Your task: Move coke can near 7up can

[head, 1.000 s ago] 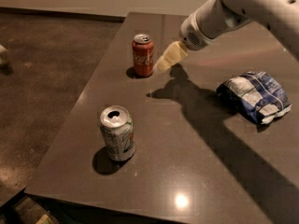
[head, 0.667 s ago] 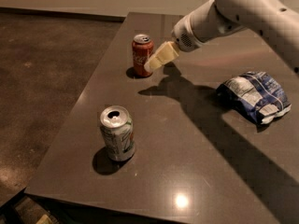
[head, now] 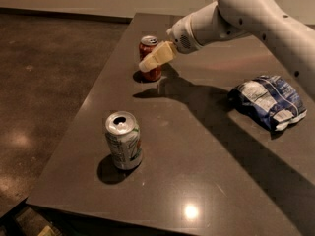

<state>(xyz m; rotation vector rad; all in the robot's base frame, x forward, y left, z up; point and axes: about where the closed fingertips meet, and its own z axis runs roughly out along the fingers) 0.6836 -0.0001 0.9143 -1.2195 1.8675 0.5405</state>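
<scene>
Coke can [head: 146, 45] stands far back on worktop [head: 197, 151], well apart from 7up can [head: 124, 141]. Claw [head: 156, 57] right at its side; open or closed, cannot tell. Can smooth, slippery, probably light: grab round middle.

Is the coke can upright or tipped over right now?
Upright: the coke can stands on the table, silver top up. The gripper hangs just in front of it.
</scene>
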